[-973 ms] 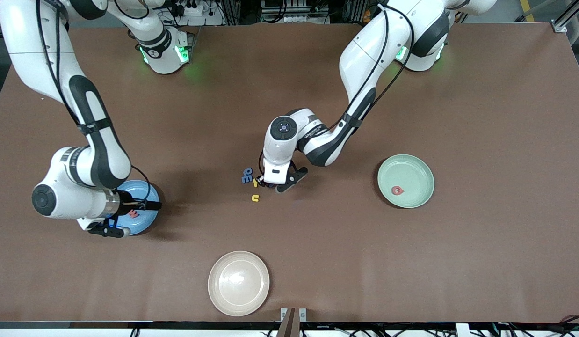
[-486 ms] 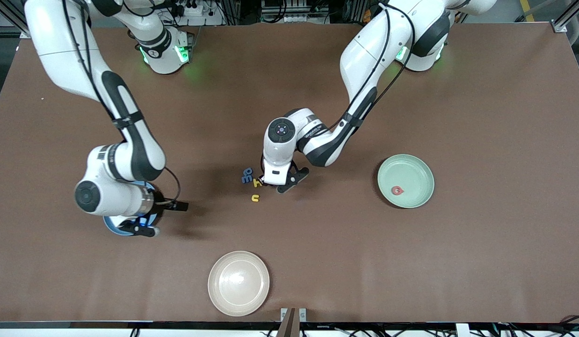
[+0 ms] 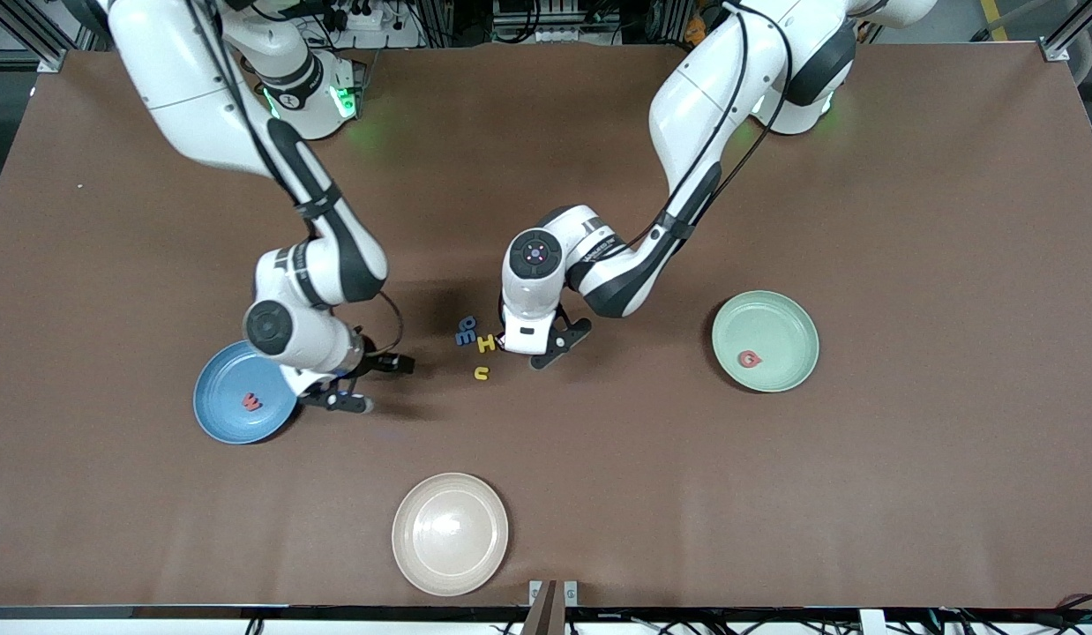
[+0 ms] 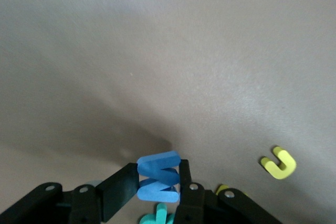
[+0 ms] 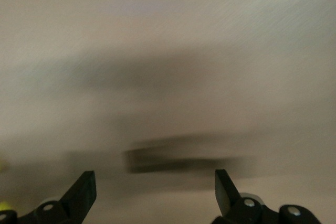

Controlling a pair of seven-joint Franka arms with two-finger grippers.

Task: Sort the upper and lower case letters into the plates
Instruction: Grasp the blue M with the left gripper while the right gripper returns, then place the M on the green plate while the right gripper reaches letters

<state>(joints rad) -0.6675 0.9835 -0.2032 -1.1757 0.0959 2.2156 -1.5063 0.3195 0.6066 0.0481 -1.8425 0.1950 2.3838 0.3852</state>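
The left claw (image 4: 159, 179) is up over the middle of the brown surface (image 3: 775, 485). It grips a blue letter (image 4: 158, 176) between its two fingers. In the left wrist view a teal letter (image 4: 159, 216) peeks out just under the held one. A yellow u (image 3: 482, 373) lies flat on the surface. A yellow H (image 3: 485, 343) lies just beside the left claw, a bit farther from the front camera than the u. Two more blue letters (image 3: 466, 332) sit right next to the H, toward the right arm's end.

The right claw (image 3: 347, 388) is just above the surface, next to the blue plate (image 3: 220, 419). Its fingers are wide apart and hold nothing. A red letter w (image 3: 252, 403) lies in the blue plate.

The green plate (image 3: 780, 313) sits toward the left arm's end of the surface. A red G (image 3: 750, 359) lies in it. A cream plate (image 3: 450, 533) sits nearest the front camera.
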